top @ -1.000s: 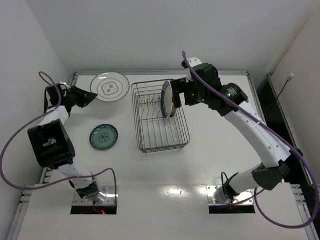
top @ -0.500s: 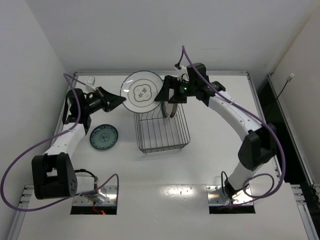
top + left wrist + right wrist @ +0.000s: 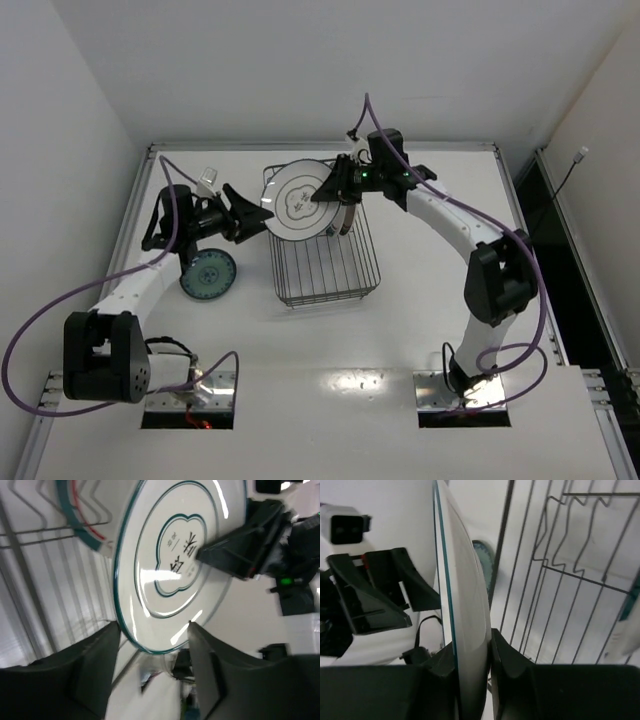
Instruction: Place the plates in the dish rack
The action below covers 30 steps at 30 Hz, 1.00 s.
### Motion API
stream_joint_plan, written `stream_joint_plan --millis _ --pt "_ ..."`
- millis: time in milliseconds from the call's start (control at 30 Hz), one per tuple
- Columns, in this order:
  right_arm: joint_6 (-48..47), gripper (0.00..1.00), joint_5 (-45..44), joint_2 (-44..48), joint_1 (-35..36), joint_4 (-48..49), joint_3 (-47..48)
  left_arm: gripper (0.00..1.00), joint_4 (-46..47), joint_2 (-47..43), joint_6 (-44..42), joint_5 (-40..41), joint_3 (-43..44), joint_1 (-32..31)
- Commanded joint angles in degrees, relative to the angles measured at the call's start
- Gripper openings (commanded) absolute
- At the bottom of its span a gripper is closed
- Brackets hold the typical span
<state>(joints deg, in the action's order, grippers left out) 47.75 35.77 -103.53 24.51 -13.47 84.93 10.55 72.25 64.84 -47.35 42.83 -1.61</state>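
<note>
Right end effector [image 3: 471,655]: fingers clamped on the rim of the whitish plate [image 3: 296,200], which is held tilted on edge over the far left corner of the dish rack [image 3: 330,272]. Right arm bent at the elbow, forearm reaching left across the rack.

Left end effector [image 3: 154,630]: fingers spread apart, the plate's opposite rim between the tips, contact unclear. Forearm points right.

Banded plate [image 3: 342,215] upright in the rack. Teal plate [image 3: 208,274] flat on the counter [image 3: 420,320].
</note>
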Motion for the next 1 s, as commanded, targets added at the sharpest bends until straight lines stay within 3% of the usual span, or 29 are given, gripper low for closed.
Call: stream_joint_plan --millis 0,133,200,233,333,600,967 --pt "-2.5 0.0 -9.5 4.6 -0.2 -5.4 5.7 0.56 -17.8 0.3 -13.0 1.8 7.8 1.2" --pt "-9.6 0.0 -33.2 5.5 1.4 -21.3 16.1 0.65 -37.4 0.3 -23.0 20.1 15.3 4.6" --pt "-13.1 0.0 -40.0 3.9 3.5 -28.9 22.4 0.68 -45.4 -0.8 -25.0 27.6 18.3 5.6" --pt "-15.1 0.0 -46.4 1.2 5.3 -33.7 24.7 0.72 -47.8 -0.8 -25.9 35.1 19.1 6.6" --pt "-17.8 0.0 -57.2 -2.8 8.3 -38.7 32.8 0.77 -53.7 -0.8 -26.7 43.9 19.7 9.0" --pt "-25.3 0.0 -76.3 -14.1 15.6 -44.3 44.3 0.77 -55.6 -1.1 -28.3 46.9 11.9 14.7" --pt "-27.9 0.0 -79.3 -19.7 16.3 -42.9 44.0 0.77 -54.5 -0.6 -28.8 46.4 9.2 17.2"
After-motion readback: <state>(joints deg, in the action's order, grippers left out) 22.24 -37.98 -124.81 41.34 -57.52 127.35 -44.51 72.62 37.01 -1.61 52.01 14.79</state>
